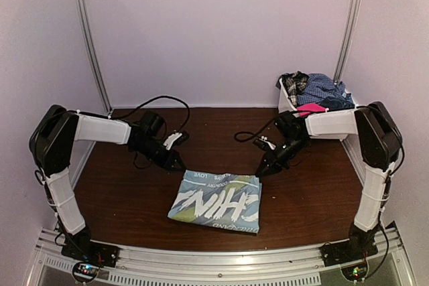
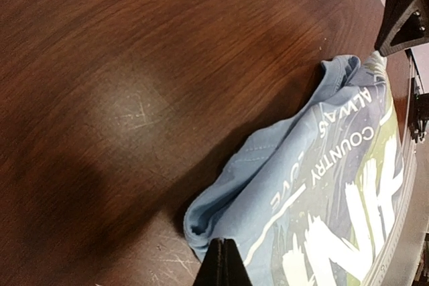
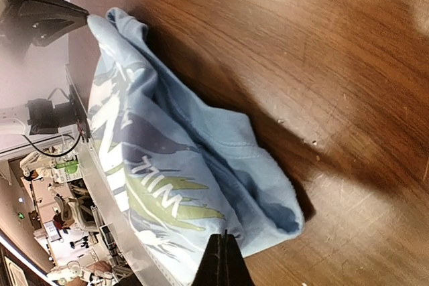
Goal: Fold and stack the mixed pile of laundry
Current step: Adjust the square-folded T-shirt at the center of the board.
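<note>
mixed laundry pile [image 1: 318, 90] of checked, plaid, navy and pink garments fills the white plastic basket [image 1: 285, 104] at the far right of the dark brown wooden table [image 1: 134, 192]. one piece, a light blue printed t-shirt [image 1: 216, 200], lies folded flat at the table's middle, its long axis running left to right. our left gripper [image 1: 175, 162] sits at its far left corner and our right gripper [image 1: 263, 169] at its far right corner, both with fingers pressed together. we see cloth pinched in both. for fetching the next garment, we judge the right gripper nearer the basket.
</note>
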